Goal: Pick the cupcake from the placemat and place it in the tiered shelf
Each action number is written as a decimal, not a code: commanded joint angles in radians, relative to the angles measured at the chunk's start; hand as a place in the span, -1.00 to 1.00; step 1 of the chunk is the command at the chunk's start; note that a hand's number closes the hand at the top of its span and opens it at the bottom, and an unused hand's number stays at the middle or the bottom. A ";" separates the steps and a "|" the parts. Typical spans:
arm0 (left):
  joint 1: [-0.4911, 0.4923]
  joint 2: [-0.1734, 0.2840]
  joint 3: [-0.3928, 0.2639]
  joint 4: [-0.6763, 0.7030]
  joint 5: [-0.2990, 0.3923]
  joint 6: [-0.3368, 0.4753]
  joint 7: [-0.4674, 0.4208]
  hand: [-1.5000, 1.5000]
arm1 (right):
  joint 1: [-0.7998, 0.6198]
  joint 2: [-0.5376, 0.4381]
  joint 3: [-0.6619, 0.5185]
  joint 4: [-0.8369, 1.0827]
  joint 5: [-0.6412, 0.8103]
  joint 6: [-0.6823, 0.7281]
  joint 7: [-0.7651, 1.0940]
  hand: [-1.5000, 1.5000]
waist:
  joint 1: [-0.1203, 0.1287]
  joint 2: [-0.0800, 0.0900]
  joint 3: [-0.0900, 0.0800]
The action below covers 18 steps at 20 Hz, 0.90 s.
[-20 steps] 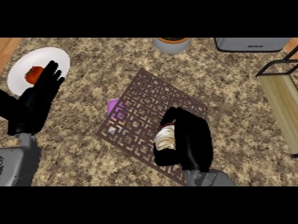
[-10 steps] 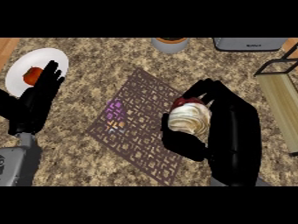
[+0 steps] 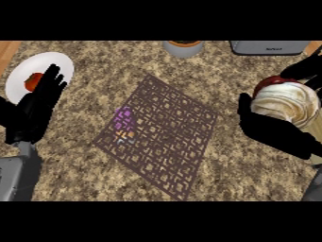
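Granite counter [image 3: 87,175]: right robot hand [image 3: 275,130] grips cupcake [image 3: 285,101] beyond placemat [image 3: 165,132].

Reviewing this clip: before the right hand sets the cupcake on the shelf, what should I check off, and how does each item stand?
1. Cupcake held in right hand: ok.
2. Cupcake lifted off the placemat: ok.
3. Cupcake upright: no, frosting tipped toward the camera.
4. Tiered shelf in view to aim at: cannot tell, the hand hides that side.
5. Left hand open, resting over the plate's edge, away from the path: ok.
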 commanded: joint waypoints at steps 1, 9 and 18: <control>0.021 -0.032 -0.028 -0.040 -0.025 0.035 0.023 0.00 | 0.026 -0.062 -0.139 -0.050 -0.050 0.102 0.041 1.00 | 0.002 0.001 0.001; 0.015 -0.006 0.002 0.029 -0.007 -0.017 -0.030 0.00 | 0.093 -0.139 -0.432 -0.015 -0.228 0.067 -0.079 1.00 | 0.004 0.004 0.001; 0.010 -0.030 -0.012 -0.023 -0.025 0.015 0.009 0.00 | 0.216 -0.260 -0.727 0.151 -0.423 -0.010 -0.350 1.00 | 0.006 0.004 0.001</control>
